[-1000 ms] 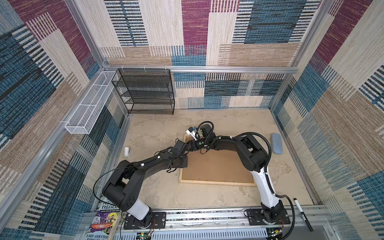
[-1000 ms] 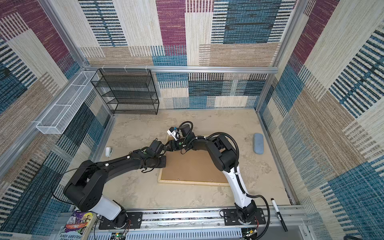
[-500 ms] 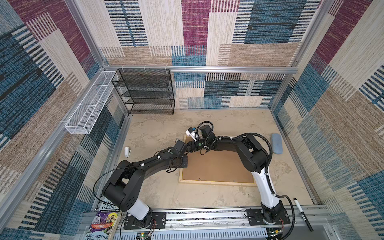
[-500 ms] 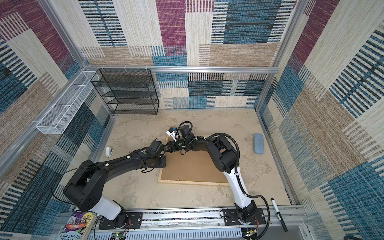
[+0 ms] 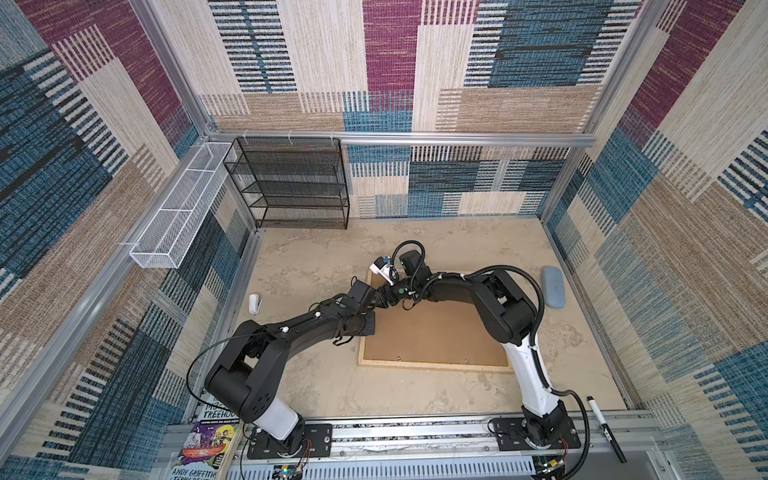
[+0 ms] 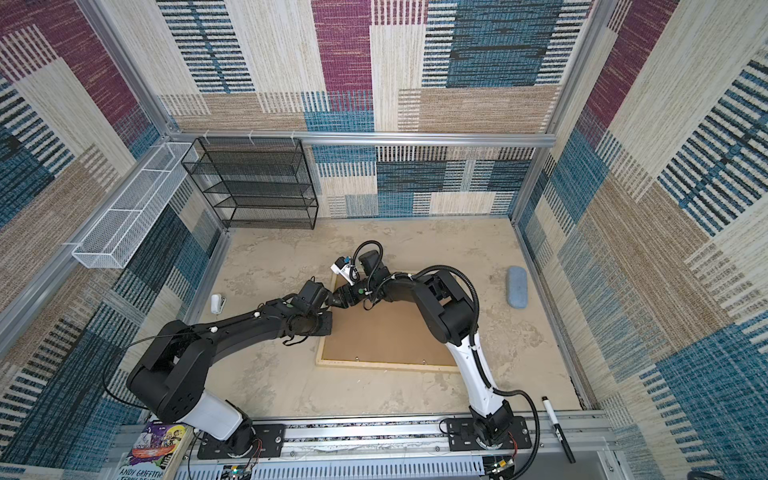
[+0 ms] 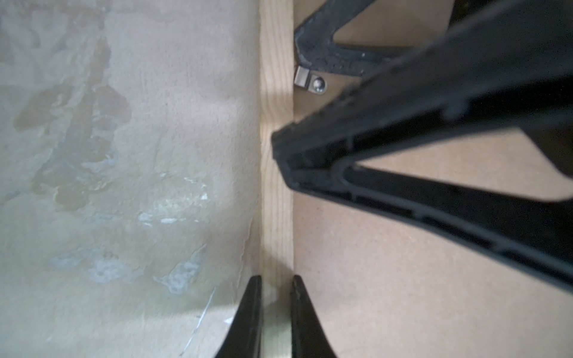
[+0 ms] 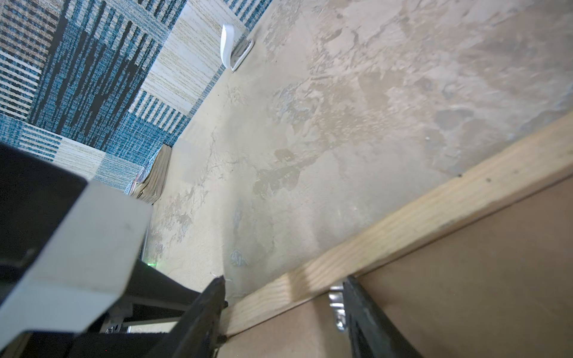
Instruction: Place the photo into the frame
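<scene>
Hardly anything has moved: the left gripper [image 7: 276, 279] pinches the frame [image 7: 276, 217] steady by its rail so the spread-open right gripper [image 8: 283, 280] can push the metal clip [image 7: 303, 77].

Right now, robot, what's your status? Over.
Left gripper shut on frame rail. Right gripper open, astride rail by metal tab. No photo in sight; backing board fills frame.

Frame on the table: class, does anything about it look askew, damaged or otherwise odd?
Nothing stands out: the frame lies flat, back up, with the brown backing board seated inside its rails and no visible damage.
</scene>
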Robot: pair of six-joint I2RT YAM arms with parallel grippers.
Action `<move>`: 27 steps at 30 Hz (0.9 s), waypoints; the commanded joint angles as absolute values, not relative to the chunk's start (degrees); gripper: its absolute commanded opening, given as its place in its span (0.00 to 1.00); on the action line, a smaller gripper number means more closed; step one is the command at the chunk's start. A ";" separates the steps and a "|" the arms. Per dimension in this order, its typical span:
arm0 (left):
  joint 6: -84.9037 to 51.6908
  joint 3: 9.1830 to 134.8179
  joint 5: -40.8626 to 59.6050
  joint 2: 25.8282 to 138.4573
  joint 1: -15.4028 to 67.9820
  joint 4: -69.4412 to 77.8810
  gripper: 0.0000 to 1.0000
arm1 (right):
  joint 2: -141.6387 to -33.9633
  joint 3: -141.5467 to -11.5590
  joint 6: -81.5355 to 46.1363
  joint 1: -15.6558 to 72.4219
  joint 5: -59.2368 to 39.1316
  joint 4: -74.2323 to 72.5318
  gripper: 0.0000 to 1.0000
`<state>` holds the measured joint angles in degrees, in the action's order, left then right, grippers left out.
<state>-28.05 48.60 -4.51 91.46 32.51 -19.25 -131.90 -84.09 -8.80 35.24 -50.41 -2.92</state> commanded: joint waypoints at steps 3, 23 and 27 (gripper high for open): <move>-25.40 48.18 -6.75 92.55 32.34 -19.88 0.00 | -135.01 -84.90 -11.54 36.12 -44.24 21.54 0.62; -25.14 48.41 -7.07 92.50 32.37 -19.85 0.00 | -131.50 -82.44 -3.96 39.10 -45.62 24.00 0.60; -24.86 48.89 -7.14 92.73 32.34 -20.11 0.00 | -131.22 -82.44 -1.29 39.11 -48.16 25.41 0.59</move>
<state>-27.92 49.01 -4.54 91.68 32.51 -19.79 -129.60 -83.79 -2.96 37.39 -42.48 1.39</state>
